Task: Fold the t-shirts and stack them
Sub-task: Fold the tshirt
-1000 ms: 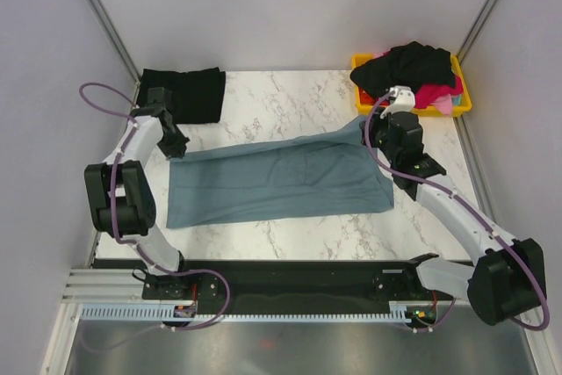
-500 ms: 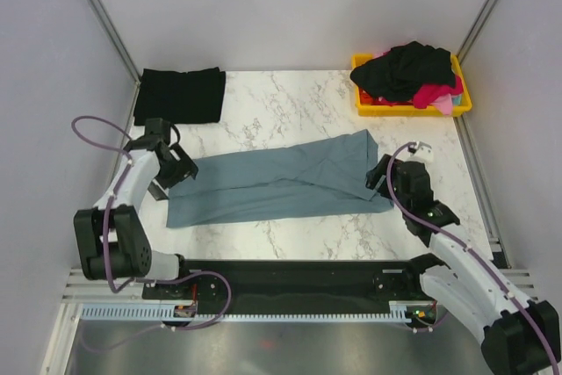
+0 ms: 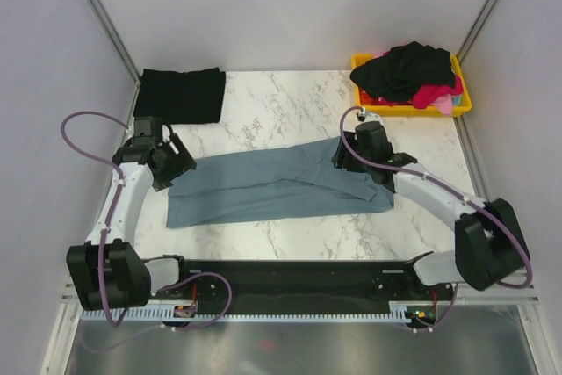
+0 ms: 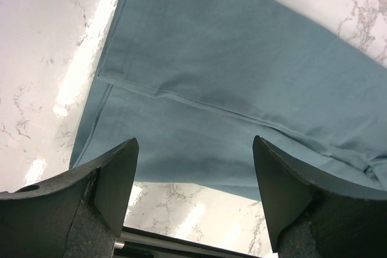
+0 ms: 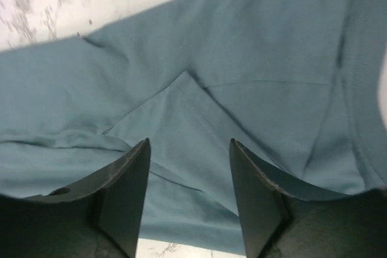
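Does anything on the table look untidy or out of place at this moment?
Yes. The blue-grey t-shirt lies slanted, its right end creased and uneven. The black and pink-red shirts are heaped above the rim of the yellow bin. The folded black shirt looks neat.

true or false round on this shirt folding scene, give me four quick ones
1. The blue-grey shirt lies on the table, gripped by neither arm. True.
2. The left gripper is shut on the shirt's hem. False: it hangs open above the shirt's left end.
3. The folded black shirt sits in the yellow bin. False: it lies on the table's far left corner; the bin is far right.
4. The right gripper is open over the shirt. True.
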{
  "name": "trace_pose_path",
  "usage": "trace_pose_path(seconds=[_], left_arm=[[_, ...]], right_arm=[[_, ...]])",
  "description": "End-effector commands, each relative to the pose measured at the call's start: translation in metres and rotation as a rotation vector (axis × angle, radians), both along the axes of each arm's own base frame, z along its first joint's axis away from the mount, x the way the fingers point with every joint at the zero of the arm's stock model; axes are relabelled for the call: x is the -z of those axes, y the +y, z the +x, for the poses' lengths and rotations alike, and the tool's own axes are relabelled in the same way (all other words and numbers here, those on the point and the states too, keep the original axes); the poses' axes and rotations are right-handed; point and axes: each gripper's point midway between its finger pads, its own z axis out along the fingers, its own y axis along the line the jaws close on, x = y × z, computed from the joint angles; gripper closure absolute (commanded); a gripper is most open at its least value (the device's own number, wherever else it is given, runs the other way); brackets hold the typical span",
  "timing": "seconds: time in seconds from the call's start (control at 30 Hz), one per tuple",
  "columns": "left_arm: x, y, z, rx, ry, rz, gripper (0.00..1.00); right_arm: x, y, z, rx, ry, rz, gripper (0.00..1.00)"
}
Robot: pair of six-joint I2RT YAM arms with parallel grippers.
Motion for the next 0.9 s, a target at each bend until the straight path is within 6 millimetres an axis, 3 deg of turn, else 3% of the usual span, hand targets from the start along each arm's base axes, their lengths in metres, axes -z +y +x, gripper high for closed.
trace_pose_path(seconds=[0.0,0.03,0.07,0.13,0.17,0.23,0.53,0.67,0.87], left_arm=[[-0.019,-0.004,-0.008,0.107,-0.071,0.029,0.16],[-0.022,-0.002,-0.010,0.107,-0.081,0.040,0.17],[-0.028,-0.002,-0.012,0.108,-0.104,0.046,0.17],[-0.025,-0.004,-0.018,0.110,-0.105,0.040,0.17],[-0.028,-0.005,-0.020,0.108,-0.124,0.039,0.17],[-0.030,-0.005,-0.020,0.107,-0.139,0.042,0.17],[-0.031,-0.008,-0.019,0.119,-0.155,0.040,0.18],[-0.031,-0.008,-0.019,0.119,-0.160,0.039,0.18],[-0.032,-0.008,-0.019,0.118,-0.163,0.040,0.18]], right_arm=[[0.011,0.021,0.014,-0.106,0.030,-0.047,0.40],[0.009,0.025,0.021,-0.113,0.028,-0.055,0.41],[0.026,0.026,0.025,-0.118,0.069,-0.082,0.42],[0.030,0.033,0.034,-0.134,0.083,-0.100,0.42],[0.047,0.033,0.036,-0.140,0.123,-0.129,0.43],[0.059,0.035,0.043,-0.145,0.147,-0.157,0.44],[0.084,0.039,0.050,-0.155,0.193,-0.205,0.49],[0.083,0.040,0.048,-0.145,0.182,-0.225,0.69],[0.066,0.046,0.046,-0.144,0.141,-0.274,0.84]])
